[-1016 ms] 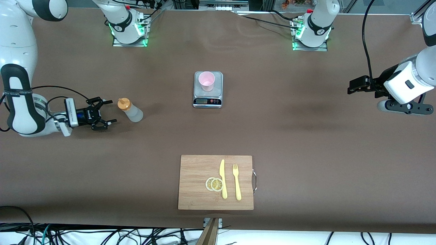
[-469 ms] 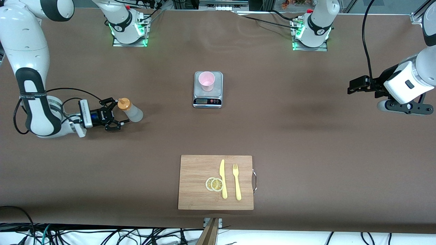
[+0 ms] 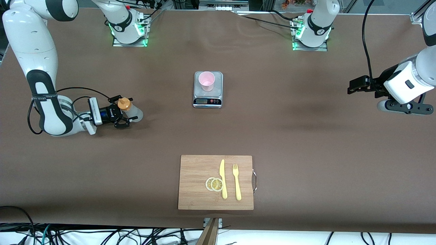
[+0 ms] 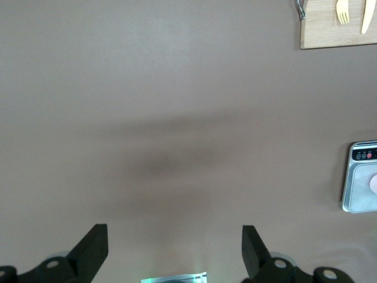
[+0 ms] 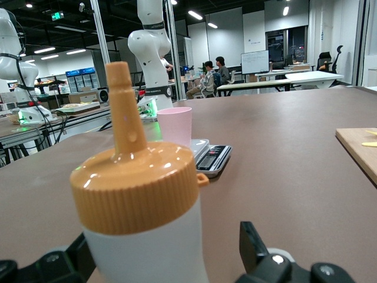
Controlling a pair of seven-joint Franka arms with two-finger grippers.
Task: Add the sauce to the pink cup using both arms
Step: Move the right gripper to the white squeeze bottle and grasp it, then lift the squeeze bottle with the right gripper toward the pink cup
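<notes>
Sauce bottle (image 5: pixel 144 218) upright between open right tool (image 5: pixel 159 259) fingers, pink cup (image 5: pixel 175 126) on scale (image 5: pixel 211 158)

The frosted-white squeeze bottle with orange cap (image 5: pixel 144 218) is cut off at the frame's lower edge; the grey kitchen scale (image 4: pixel 360 177) is behind it.

Grey scale (image 3: pixel 207 89) mid-table; cutting board (image 3: pixel 197 170) bearing knife (image 3: pixel 222 178), fork (image 3: pixel 236 182), lemon slices (image 3: pixel 214 184).
</notes>
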